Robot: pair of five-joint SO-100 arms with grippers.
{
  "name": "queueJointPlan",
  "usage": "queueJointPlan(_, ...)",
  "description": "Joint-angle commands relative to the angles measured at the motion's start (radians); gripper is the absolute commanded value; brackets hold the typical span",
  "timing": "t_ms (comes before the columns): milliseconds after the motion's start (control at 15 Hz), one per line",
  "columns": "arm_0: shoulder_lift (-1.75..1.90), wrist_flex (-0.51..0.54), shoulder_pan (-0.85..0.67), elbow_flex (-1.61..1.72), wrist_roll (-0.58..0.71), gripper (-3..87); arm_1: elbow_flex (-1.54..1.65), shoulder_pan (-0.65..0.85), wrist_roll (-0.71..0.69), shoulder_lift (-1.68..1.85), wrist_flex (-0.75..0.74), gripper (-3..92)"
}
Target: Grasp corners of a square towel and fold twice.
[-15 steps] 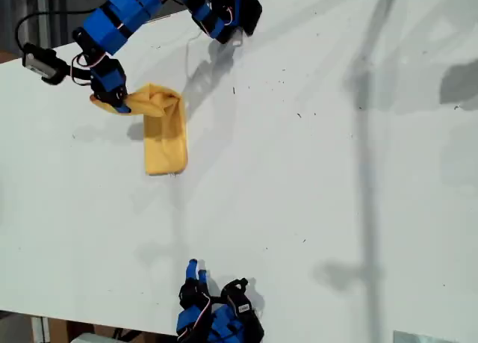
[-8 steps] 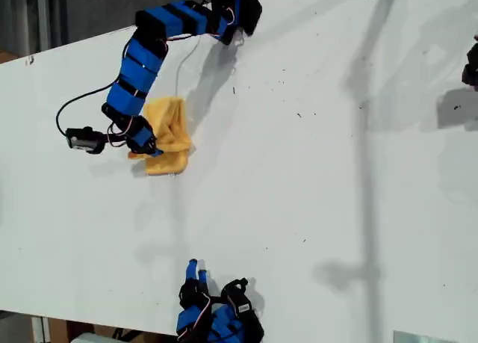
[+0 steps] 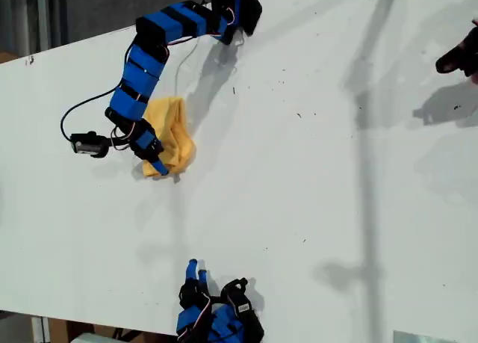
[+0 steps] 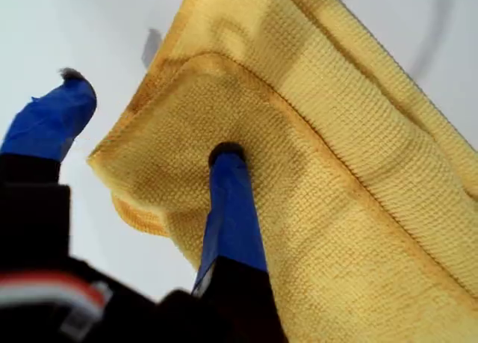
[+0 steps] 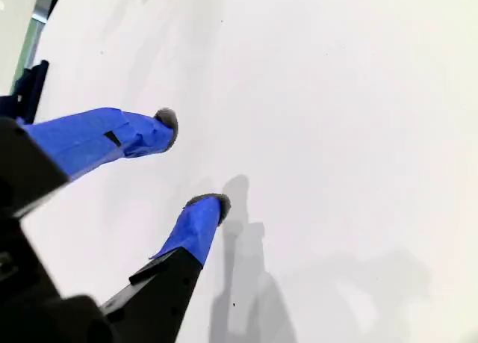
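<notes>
- My first hand (image 3: pixel 157 164) is down on the square towel (image 3: pixel 173 134), at its edge nearest the exterior view's bottom.
- In the first wrist view the hand (image 4: pixel 149 119) stands spread: one blue fingertip (image 4: pixel 226 158) presses on top of the folded cloth (image 4: pixel 314 178), while the other hangs clear beside the cloth's rounded corner (image 4: pixel 104 164) over the bare surface (image 4: pixel 67 29). It is released, with nothing pinched between the fingers.
- The towel lies bunched and doubled over, its stitched hem showing in stacked layers just ahead of that hand.
- My second hand (image 3: pixel 196 272) rests by the exterior view's bottom edge, well apart from the towel.
- Its two blue fingers (image 5: pixel 198 223) stand parted over the white surface (image 5: pixel 336 134), grasping nothing.
- A dark shape (image 3: pixel 459 55) shows at the exterior view's right edge; I cannot tell what it is.
</notes>
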Motion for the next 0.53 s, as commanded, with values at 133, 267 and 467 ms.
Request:
queueJointPlan(133,0.008,-0.005,-0.003,0.003,-0.012,16.8,0.005,0.061,-0.023,0.287,0.077,34.2)
queueJointPlan(267,0.008,-0.003,-0.003,0.003,-0.012,16.8,0.209,0.049,-0.031,0.618,0.133,38.6)
queueJointPlan(467,0.008,-0.002,-0.003,0.003,-0.014,16.9,0.919,-0.035,0.109,1.246,0.031,36.7)
